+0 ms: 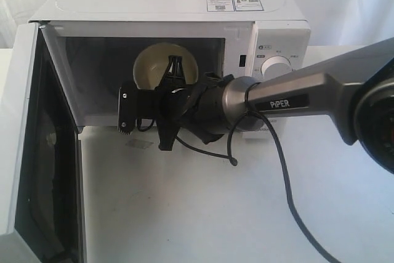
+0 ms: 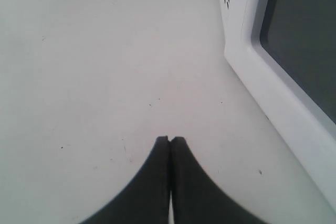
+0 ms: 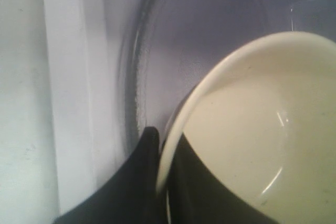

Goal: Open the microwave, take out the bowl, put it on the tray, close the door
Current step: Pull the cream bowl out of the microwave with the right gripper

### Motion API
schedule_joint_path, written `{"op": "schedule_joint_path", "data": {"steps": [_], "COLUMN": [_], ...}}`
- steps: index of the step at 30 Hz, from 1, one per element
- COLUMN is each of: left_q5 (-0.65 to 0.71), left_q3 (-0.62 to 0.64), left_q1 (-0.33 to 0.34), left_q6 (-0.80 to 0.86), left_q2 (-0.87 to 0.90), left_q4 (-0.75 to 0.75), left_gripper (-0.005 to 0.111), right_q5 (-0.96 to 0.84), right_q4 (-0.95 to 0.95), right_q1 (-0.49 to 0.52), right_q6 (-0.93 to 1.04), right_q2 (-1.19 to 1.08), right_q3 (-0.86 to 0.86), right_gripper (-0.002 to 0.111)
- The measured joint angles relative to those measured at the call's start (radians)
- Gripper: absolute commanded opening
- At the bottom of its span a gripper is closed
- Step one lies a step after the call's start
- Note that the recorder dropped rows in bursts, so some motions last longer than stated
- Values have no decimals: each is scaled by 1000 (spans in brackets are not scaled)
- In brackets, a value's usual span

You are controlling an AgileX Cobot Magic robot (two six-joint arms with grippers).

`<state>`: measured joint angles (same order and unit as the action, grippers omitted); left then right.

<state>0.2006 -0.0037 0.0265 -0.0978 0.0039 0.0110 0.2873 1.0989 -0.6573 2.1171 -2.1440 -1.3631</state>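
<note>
The white microwave [image 1: 166, 4] stands at the back with its door [image 1: 24, 152] swung wide open to the left. Inside the cavity, the cream-yellow bowl [image 1: 151, 66] is tilted with its hollow facing outward. My right gripper [image 1: 174, 69] reaches in and is shut on the bowl's rim. In the right wrist view, one finger lies inside the bowl [image 3: 252, 129] and one outside, the right gripper [image 3: 165, 140] pinching the rim above the glass turntable [image 3: 157, 51]. My left gripper [image 2: 170, 140] is shut and empty over the table, beside the door [image 2: 294, 51]. No tray is in view.
The open door [image 1: 24, 152] stands along the left side of the white table [image 1: 203, 214]. A black cable [image 1: 283, 170] hangs from the right arm over the table. A round knob [image 1: 278, 66] is on the panel, right of the cavity.
</note>
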Motion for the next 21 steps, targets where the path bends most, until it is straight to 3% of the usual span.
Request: {"op": "schedule_joint_path", "data": {"steps": [13,21], "left_q5": [0,0], "left_q3": [0,0], "left_q1": [0,0], "left_q6": [0,0], "left_q2": [0,0], "left_q4": [0,0], "left_gripper": [0,0], "right_q5": [-96,-106], "right_q4": [108,224], "right_q1": [-7,-87], "right_q6": [-8,-2], "right_q2": [101,319], "right_q3": [31,256], "right_gripper": [0,0]}}
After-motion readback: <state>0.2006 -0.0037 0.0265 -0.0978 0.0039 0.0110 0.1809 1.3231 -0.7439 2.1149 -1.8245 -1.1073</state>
